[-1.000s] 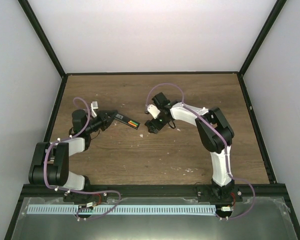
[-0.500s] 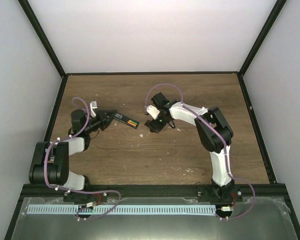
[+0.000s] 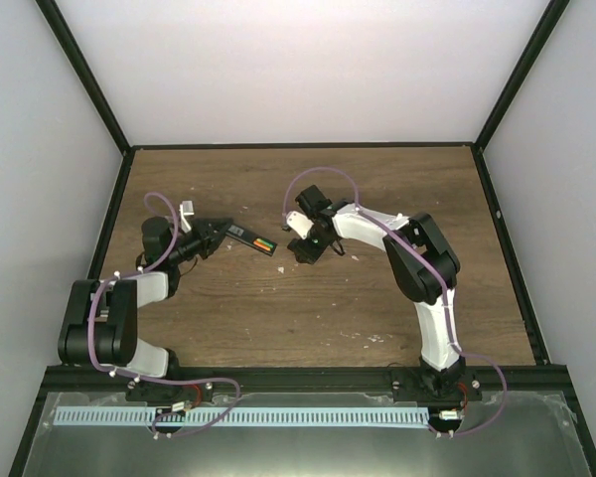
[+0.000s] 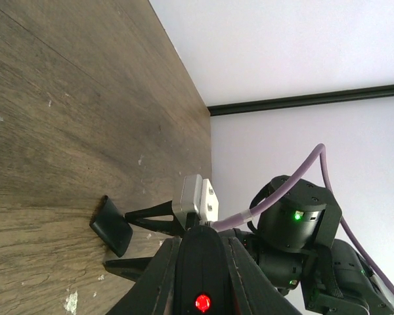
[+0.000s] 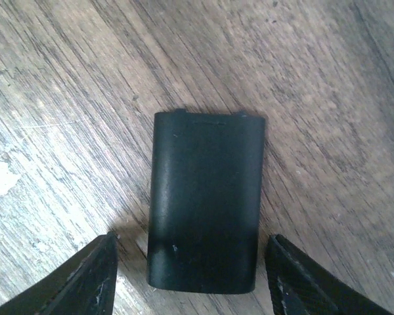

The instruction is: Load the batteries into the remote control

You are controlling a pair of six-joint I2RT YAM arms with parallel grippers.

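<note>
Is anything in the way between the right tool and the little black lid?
No, nothing visible. The right tool hangs open straight over the black lid, one finger on each side. The left tool grips the remote control.

The brown wooden table (image 5: 328, 79) is matt, grainy and scuffed. The small black squarish plastic cover (image 5: 207, 197) looks smooth, faintly sheened.

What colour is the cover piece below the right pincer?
Black cover piece; right wrist view shows it best.
</note>
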